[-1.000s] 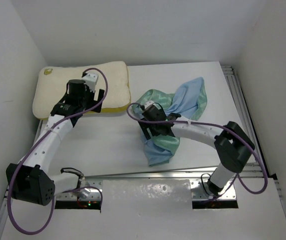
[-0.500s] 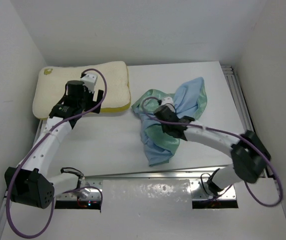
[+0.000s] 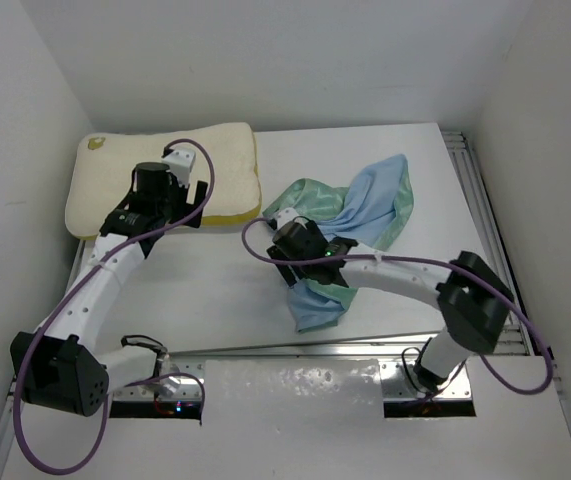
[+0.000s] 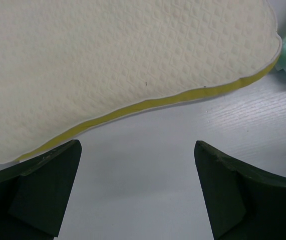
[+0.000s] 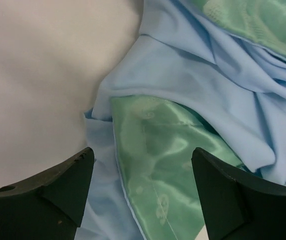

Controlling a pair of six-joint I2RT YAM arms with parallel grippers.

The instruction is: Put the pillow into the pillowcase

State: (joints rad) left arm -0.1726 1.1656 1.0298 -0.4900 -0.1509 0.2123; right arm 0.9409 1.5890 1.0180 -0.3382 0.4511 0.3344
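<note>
The cream pillow [image 3: 165,165] lies at the table's far left, and its yellow edge seam [image 4: 148,102] faces my left gripper. That left gripper [image 3: 187,205] [image 4: 137,165] is open over bare table just short of the seam, holding nothing. The pillowcase [image 3: 360,205] lies crumpled right of centre, with its sea-green and light-blue faces folded over each other. My right gripper [image 3: 295,262] [image 5: 140,170] hangs open low over the cloth's near-left part. A shiny green fold [image 5: 168,150] and a blue edge lie between its fingers [image 5: 47,195], not pinched.
The white table [image 3: 215,300] is boxed in by white walls at the left, back and right. A metal rail [image 3: 470,180] runs along its right edge. Another rail [image 3: 295,350] crosses the near edge in front of the arm bases.
My right gripper swung right across the pillowcase, then came back left to its near-left part. The cloth's folds shifted a little. The left arm barely moved.
</note>
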